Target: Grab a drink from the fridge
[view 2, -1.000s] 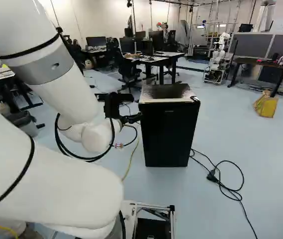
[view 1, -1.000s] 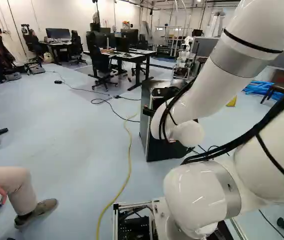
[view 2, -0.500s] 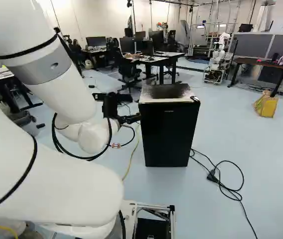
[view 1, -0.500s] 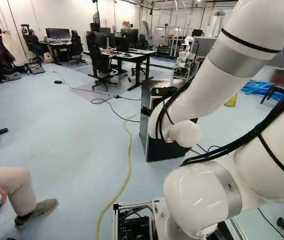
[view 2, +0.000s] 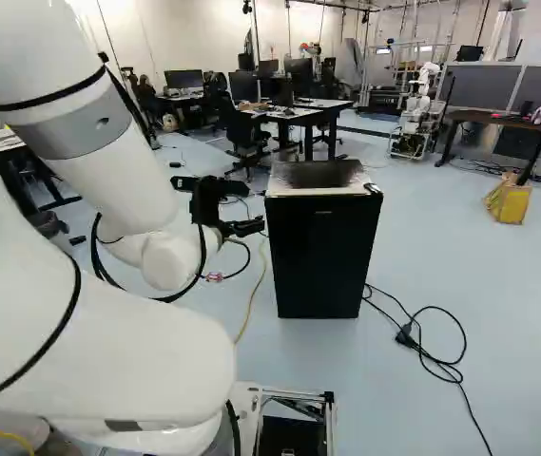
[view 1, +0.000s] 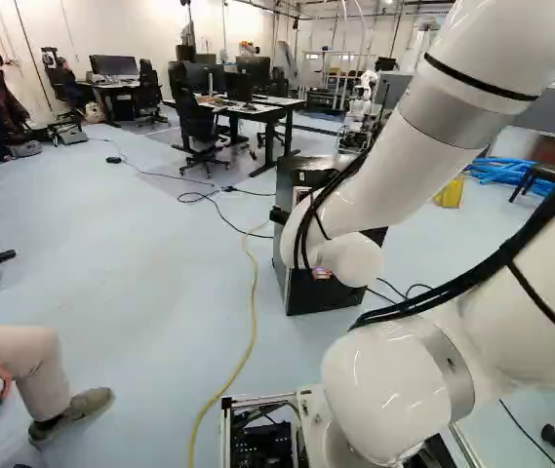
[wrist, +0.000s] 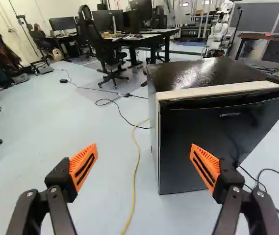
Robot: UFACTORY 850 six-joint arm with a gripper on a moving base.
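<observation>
Fridge (view 2: 322, 252) on floor (view 2: 517, 332), desk (view 2: 295, 115) behind, cable (view 2: 405, 334) at right

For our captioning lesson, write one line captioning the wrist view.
An open, orange-padded black gripper before a boxy black fridge, a yellow cable lying on pale blue floor beside it.

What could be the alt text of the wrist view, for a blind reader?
A black gripper stands open near a black mini fridge whose door looks shut; one finger overlaps the door in the view. A yellow cable crosses the pale floor, with desks beyond.
</observation>
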